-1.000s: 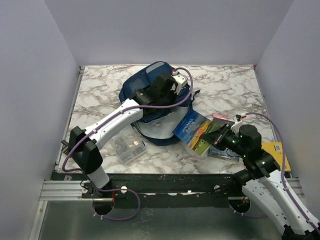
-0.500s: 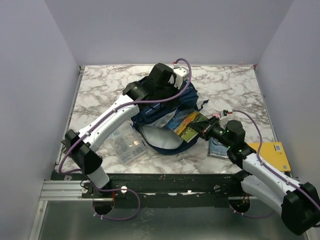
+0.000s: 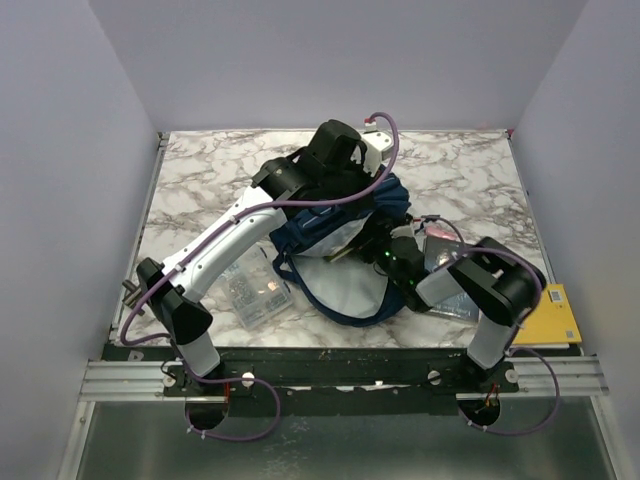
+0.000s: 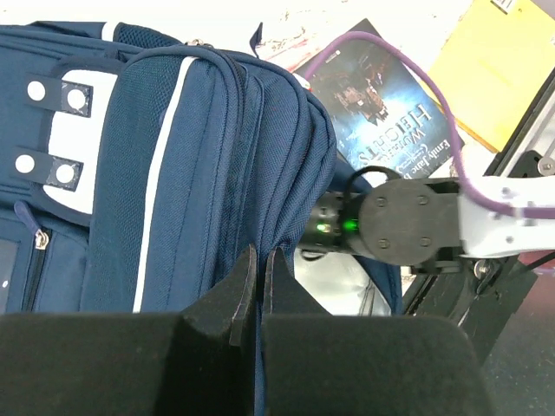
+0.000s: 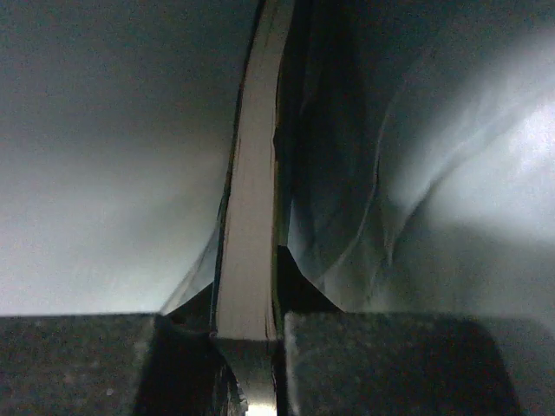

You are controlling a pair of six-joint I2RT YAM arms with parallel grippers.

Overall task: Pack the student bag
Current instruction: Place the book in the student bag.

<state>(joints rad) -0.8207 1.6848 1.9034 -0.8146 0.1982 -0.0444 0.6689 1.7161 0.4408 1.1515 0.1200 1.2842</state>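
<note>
Top external view: student bag [image 3: 345,285] at the middle of the desk [image 3: 200,180], mouth gaping nearward. Left hand [image 4: 258,273] pinches its rim; right hand [image 5: 247,342], inside it, clamps a book [image 5: 251,191], lining [image 5: 416,173] close alongside.

A white table [image 3: 200,170] with grey marble veining fills the middle. Behind the table rises a plain, pale lavender back wall [image 3: 330,60]. A matching left wall [image 3: 60,200] and right wall [image 3: 590,150] close the table's sides. A slotted aluminium rail [image 3: 130,378] runs along the table's near edge, with a dull grey metal sheet [image 3: 350,450] below it. The light is soft and even.
</note>
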